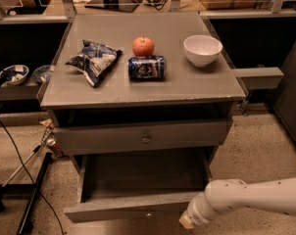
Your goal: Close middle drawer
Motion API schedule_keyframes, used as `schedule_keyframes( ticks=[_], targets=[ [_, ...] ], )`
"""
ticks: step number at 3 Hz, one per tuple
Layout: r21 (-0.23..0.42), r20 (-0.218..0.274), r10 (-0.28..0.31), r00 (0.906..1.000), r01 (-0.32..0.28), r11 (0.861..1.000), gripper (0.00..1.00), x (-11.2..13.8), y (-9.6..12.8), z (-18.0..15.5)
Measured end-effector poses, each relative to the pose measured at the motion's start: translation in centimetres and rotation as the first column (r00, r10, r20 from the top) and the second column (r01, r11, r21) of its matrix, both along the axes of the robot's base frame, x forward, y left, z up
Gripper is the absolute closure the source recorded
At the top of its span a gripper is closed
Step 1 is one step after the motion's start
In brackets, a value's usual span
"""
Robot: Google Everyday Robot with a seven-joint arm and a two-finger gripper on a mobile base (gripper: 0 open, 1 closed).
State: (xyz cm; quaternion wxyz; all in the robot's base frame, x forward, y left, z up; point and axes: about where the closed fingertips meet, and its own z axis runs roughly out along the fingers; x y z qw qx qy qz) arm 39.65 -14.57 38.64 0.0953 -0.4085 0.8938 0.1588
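Standing pulled far out, middle drawer (123,210) under taller drawer (104,140); closing not yet done. Gripper (188,221) just beside front panel's right end; open or closed, cannot tell. Whole inward push left.

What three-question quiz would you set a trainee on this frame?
1. True or false: the middle drawer is shut.
2. Which lies right beside the apple? A can, B mug, C plate.
3. Fill in: as seen in the camera view, the pincer is at the ____ end of the drawer's front.
Key: 1 false, it stands pulled out. 2 A. 3 right.
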Motion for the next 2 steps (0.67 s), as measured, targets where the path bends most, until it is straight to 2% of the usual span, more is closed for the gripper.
schedule_keyframes(
  ticks=[1, 2],
  targets=[
    [0.007, 0.056, 0.005, 0.9984, -0.006, 1.0, 1.0, 2.57, 1.18, 0.71],
    [0.015, 0.065, 0.01, 0.9978, -0.011, 1.0, 1.0, 2.9, 1.59, 0.52]
  ],
)
